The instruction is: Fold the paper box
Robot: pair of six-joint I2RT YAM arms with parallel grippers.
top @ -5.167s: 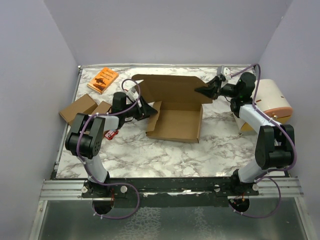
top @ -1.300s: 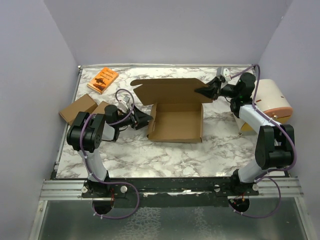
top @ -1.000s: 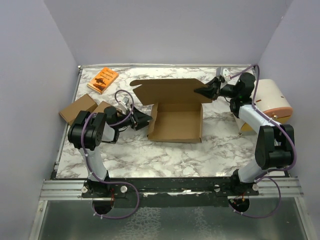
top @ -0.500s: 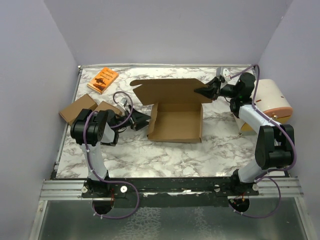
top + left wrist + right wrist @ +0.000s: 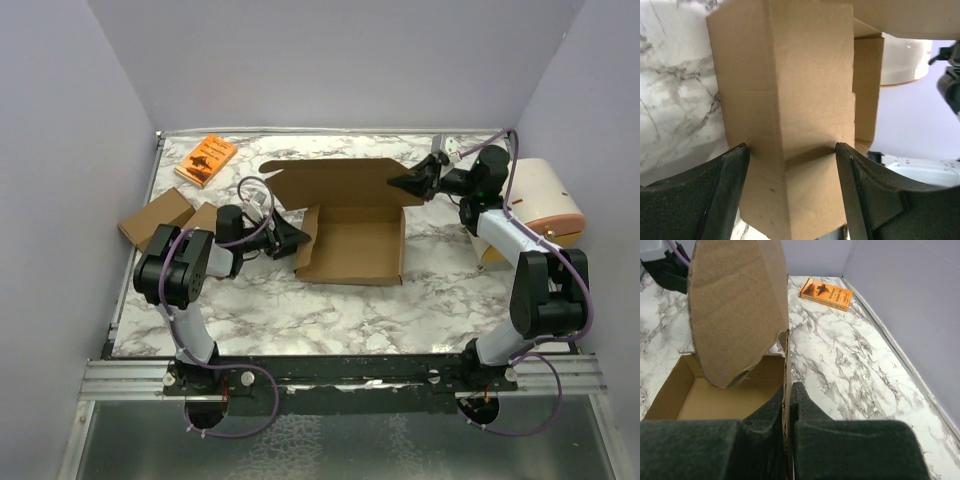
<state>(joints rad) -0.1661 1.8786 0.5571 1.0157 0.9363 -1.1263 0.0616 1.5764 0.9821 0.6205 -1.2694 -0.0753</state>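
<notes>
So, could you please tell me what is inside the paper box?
Only bare cardboard floor shows inside the paper box; the raised flap hides part from the right wrist camera.

Table: white and grey marble, with purple walls around it.
Paper box: brown, in the middle; the tray is open and the lid stands up at the back.
Left gripper: right at the tray's left wall.
Right gripper: pinched on the lid's right edge.
Orange book: lies flat near the far left corner.
Small brown boxes: by the left edge.
</notes>
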